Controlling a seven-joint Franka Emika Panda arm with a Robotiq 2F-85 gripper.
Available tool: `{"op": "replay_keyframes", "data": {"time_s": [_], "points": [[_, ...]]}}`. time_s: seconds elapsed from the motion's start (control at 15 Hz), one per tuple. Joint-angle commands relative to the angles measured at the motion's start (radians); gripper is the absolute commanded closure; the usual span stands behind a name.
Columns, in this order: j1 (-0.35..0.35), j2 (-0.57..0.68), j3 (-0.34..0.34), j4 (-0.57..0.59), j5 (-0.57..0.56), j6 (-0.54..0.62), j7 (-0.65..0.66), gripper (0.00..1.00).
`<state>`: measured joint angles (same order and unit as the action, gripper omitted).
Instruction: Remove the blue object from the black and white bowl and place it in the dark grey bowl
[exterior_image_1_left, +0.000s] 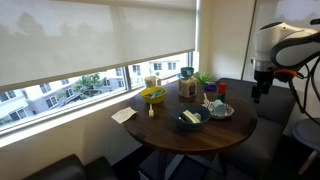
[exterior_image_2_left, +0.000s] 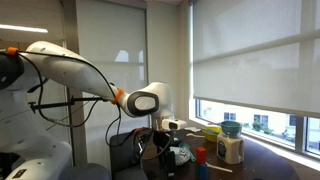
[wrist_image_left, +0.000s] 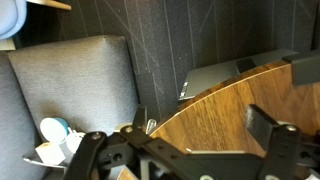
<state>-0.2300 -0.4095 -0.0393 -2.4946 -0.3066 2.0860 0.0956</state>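
Spread fingers (wrist_image_left: 272, 138) hang just off the worktop (exterior_image_1_left: 170, 138) rim, beside a grey seat (wrist_image_left: 70, 85), with open air around them. Window side crowded: yellow bowl (exterior_image_1_left: 153, 96), jar (exterior_image_1_left: 187, 88), plant (exterior_image_1_left: 205, 79). Dark grey bowl (exterior_image_1_left: 190, 118) and black and white bowl (exterior_image_1_left: 221, 110) stand side by side. Bare wood lies along the near edge.
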Motion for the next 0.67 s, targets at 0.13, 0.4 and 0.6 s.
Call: {"op": "replay_keyframes", "data": {"time_s": [0.13, 0.4, 0.6], "points": [[0.052, -0.016, -0.022, -0.017, 0.036, 0.075, -0.028, 0.0], [0.144, -0.05, 0.004, -0.003, 0.043, 0.159, -0.13, 0.0], [0.226, -0.046, -0.007, 0.005, 0.108, 0.223, -0.228, 0.0]]}}
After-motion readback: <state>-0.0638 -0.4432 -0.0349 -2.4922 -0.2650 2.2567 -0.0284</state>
